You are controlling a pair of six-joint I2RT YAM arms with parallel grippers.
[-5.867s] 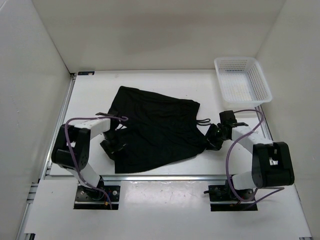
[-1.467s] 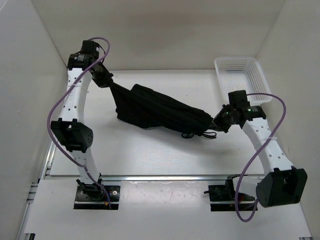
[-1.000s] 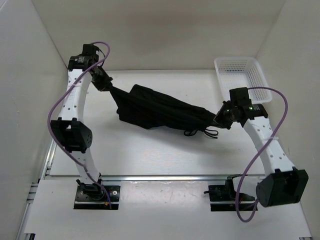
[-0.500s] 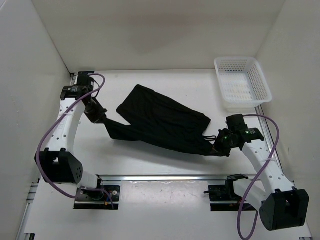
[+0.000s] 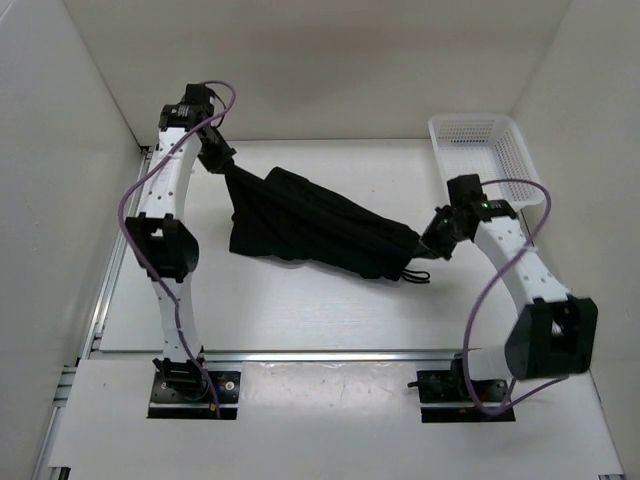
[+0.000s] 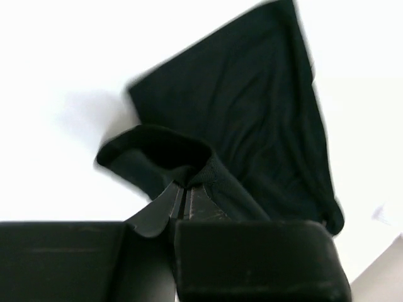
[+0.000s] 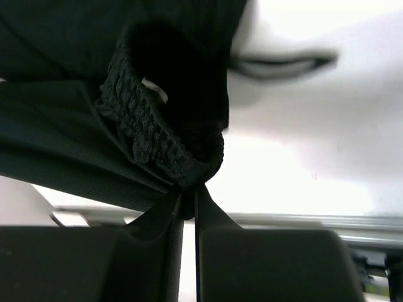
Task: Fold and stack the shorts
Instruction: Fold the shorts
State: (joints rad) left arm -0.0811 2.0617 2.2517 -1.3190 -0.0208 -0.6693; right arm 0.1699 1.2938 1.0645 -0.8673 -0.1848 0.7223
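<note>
The left gripper (image 5: 222,160) and right gripper (image 5: 433,237) are each clamped on an end of the plain black soft fabric shorts (image 5: 310,222), strung between them over the white table (image 5: 300,305), so I'd guess pulling any wider could yank those skinny pinches loose.

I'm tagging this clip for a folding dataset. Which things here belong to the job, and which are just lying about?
Belongs to the job: left gripper, shut on one end of the shorts; right gripper, shut on their waistband end.
Lying about: white mesh basket, at the far right corner.
</note>
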